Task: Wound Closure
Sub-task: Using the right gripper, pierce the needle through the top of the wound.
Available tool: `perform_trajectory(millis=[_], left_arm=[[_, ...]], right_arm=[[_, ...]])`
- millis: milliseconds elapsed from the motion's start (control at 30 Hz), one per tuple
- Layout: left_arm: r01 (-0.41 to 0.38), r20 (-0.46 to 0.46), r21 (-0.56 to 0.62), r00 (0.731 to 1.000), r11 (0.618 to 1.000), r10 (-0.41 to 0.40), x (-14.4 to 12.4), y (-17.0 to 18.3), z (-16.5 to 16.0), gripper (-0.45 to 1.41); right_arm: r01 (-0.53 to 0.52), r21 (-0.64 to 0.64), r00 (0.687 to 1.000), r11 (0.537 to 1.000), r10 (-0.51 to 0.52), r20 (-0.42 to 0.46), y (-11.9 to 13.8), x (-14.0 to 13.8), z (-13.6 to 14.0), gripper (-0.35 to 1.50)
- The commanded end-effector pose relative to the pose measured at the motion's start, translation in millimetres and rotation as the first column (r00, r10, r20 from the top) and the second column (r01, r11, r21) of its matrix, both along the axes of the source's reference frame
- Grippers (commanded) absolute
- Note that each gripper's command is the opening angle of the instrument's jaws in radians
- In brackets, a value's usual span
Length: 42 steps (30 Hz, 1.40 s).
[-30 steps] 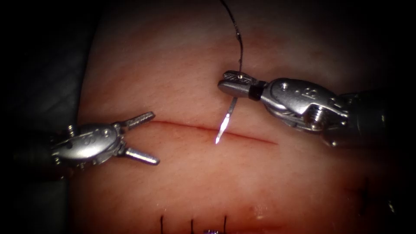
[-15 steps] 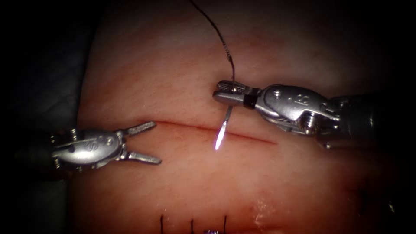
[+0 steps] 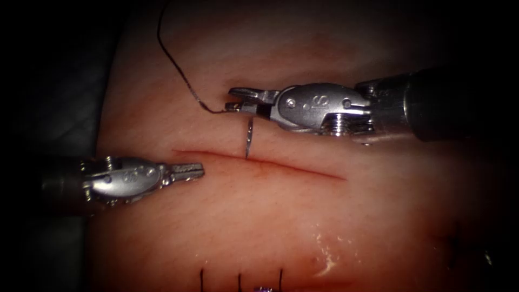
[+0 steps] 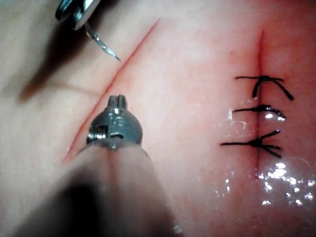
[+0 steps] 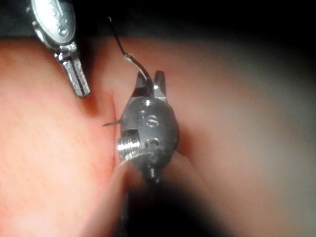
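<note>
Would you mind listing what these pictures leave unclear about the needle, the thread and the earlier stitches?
- Needle, endoscope view: the right end effector holds its thread end; whether the tip touches the cut is too fine to tell.
- Thread, endoscope view: its far end is cut off by the picture's upper edge.
- Stitches, endoscope view: cut off by the lower edge; the left wrist view shows them whole.
</note>
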State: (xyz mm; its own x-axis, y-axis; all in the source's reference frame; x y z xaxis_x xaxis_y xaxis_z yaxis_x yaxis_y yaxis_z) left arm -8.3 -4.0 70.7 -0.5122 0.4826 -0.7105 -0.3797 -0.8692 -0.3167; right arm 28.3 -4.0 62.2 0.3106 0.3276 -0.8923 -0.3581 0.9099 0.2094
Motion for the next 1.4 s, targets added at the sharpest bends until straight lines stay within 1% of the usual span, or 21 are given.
perform_trajectory(millis=[33,100,133,200,367,433,600,700,867,1233,1300,1400], left_arm=[[-0.002,-0.003,-0.001,1.000,1.000,0.002,-0.6,-0.2,1.0,-0.20],[-0.010,-0.023,-0.002,1.000,1.000,0.010,-0.9,-0.1,2.2,-0.18],[-0.016,-0.033,-0.004,0.999,1.000,0.016,-1.1,-0.1,3.3,-0.16],[-0.012,-0.036,-0.003,0.999,1.000,0.012,-1.4,-0.3,3.7,-0.13],[-0.015,-0.050,0.009,0.999,1.000,0.016,-1.9,-0.7,3.9,-0.13],[-0.029,-0.063,0.018,0.998,0.999,0.031,-1.8,-1.1,4.2,-0.13],[-0.049,-0.095,0.052,0.994,0.997,0.054,-1.7,-1.8,5.6,-0.13],[-0.061,-0.122,0.089,0.990,0.994,0.072,-1.6,-2.3,7.1,-0.11],[-0.065,-0.140,0.113,0.987,0.991,0.081,-1.4,-2.7,8.2,-0.06],[-0.054,-0.148,0.121,0.986,0.991,0.072,-1.5,-3.2,7.0,-0.06],[-0.056,-0.147,0.122,0.986,0.991,0.073,-1.3,-3.1,6.8,-0.03],[-0.061,-0.143,0.124,0.987,0.990,0.079,-0.7,-3.1,6.6,-0.03]], right_arm=[[0.004,-0.023,1.000,1.000,-0.004,-0.010,0.4,1.5,0.6,-0.35],[0.006,-0.051,1.000,0.999,-0.006,-0.013,0.6,2.3,0.9,-0.35],[0.008,-0.097,1.000,0.995,-0.009,-0.014,0.6,3.5,1.5,-0.35],[0.010,-0.116,1.000,0.993,-0.012,-0.019,0.5,4.2,2.0,-0.35],[0.013,-0.176,0.999,0.984,-0.021,-0.041,0.6,5.7,3.3,-0.35],[0.001,-0.203,0.998,0.979,-0.013,-0.059,0.8,6.6,4.0,-0.35],[0.012,-0.243,0.998,0.970,-0.029,-0.064,0.7,7.8,4.8,-0.35],[0.022,-0.262,0.998,0.965,-0.038,-0.054,0.6,8.0,5.3,-0.35],[0.030,-0.284,0.998,0.958,-0.044,-0.042,0.5,8.1,6.2,-0.35],[0.037,-0.321,0.999,0.946,-0.044,-0.014,-0.1,8.2,8.0,-0.35],[0.039,-0.329,0.999,0.944,-0.044,-0.008,-0.2,8.2,8.3,-0.35],[0.052,-0.355,0.999,0.934,-0.051,0.014,-0.3,8.1,8.8,-0.35]])
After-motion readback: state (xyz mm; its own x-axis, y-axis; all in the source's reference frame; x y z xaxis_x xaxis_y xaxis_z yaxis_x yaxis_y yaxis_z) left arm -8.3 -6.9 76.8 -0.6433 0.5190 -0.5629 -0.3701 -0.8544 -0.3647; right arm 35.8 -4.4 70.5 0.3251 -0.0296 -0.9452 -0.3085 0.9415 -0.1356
